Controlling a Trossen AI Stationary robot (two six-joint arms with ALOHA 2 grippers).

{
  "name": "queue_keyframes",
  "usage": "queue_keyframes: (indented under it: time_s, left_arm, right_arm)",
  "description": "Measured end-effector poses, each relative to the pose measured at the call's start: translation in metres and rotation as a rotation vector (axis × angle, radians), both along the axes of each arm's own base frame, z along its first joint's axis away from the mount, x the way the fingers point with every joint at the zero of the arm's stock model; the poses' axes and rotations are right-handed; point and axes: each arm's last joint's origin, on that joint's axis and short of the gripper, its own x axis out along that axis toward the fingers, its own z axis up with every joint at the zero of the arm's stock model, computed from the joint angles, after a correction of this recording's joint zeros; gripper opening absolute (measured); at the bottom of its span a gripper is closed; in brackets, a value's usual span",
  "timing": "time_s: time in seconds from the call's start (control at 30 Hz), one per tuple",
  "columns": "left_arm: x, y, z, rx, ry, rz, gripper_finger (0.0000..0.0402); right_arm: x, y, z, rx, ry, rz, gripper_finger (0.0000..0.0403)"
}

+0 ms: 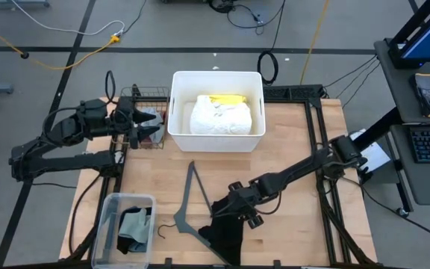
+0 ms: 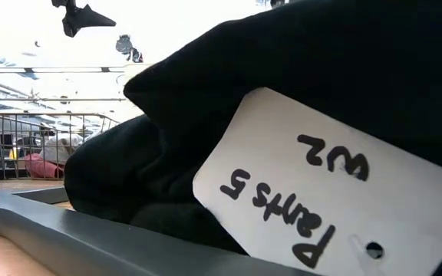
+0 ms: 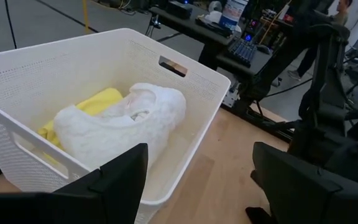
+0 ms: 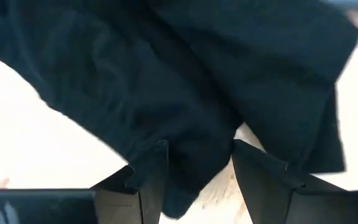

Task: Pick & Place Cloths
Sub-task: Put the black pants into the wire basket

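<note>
The crumpled black fabric garment (image 1: 224,237) lies on the light wooden tabletop (image 1: 290,142) at its near edge, with a white paper tag (image 2: 321,192) hand-lettered "Pants" showing in the low view. The right gripper (image 4: 194,171) sits directly on it: in its own wrist view the black cloth bunches into the gap between the two dark jaws, which stand partly apart on either side of a fold. Whether they have bitten down on that fold or are just letting it go, I cannot tell. Just beside these jaws, on the side toward the left arm, lies the thin grey clothes hanger (image 1: 189,202), with the cloth lying over its lower bar.

Farther out, the white perforated plastic bin (image 1: 216,110) holds a fluffy white garment (image 1: 221,117) with a yellow one (image 1: 225,98) tucked behind it. The left gripper (image 1: 142,124) hovers beside that bin near a dark wire basket (image 1: 149,96), its jaws spread wide and empty, the bin straight ahead of them. A clear plastic tub (image 1: 124,229) with a sage-green cloth (image 1: 134,222) in it stands at the near left corner.

My reading: the pick of the black garment is in hand. Next the right jaws need a firm pinch on the fold, then a clean lift that clears the hanger.
</note>
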Motion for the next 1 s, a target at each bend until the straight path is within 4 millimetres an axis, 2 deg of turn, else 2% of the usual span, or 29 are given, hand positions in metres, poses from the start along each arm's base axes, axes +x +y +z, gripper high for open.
queue_keyframes:
  time_s: [0.17,0.37,0.5,0.63,0.7,0.83,1.0]
  left_arm:
    - [0.0,0.0,0.0,0.0,0.001,0.0,0.0294]
    - [0.0,0.0,0.0,-0.001,0.003,0.0,0.0294]
    - [0.0,0.0,0.0,-0.005,0.003,0.001,0.0294]
    - [0.0,0.0,0.0,-0.029,-0.004,0.007,0.0294]
    - [0.0,0.0,0.0,-0.05,-0.01,0.012,0.0294]
    - [0.0,0.0,0.0,-0.093,-0.022,0.014,0.0294]
    - [0.0,-0.001,0.0,-0.122,-0.03,0.003,0.0294]
  right_arm:
    - [0.004,0.002,-0.017,-0.001,0.032,0.005,0.0174]
    - [0.004,0.002,-0.018,0.011,0.043,-0.005,0.0158]
    - [0.004,0.001,-0.018,0.008,0.05,-0.052,0.0107]
    - [0.004,0.0,-0.018,0.014,0.059,-0.059,0.0025]
    - [0.003,-0.002,-0.017,0.044,0.081,-0.072,0.001]
    - [0.001,-0.007,-0.009,0.108,0.121,-0.11,0.0006]
    - [-0.006,-0.018,0.021,0.119,0.078,-0.131,0.0003]
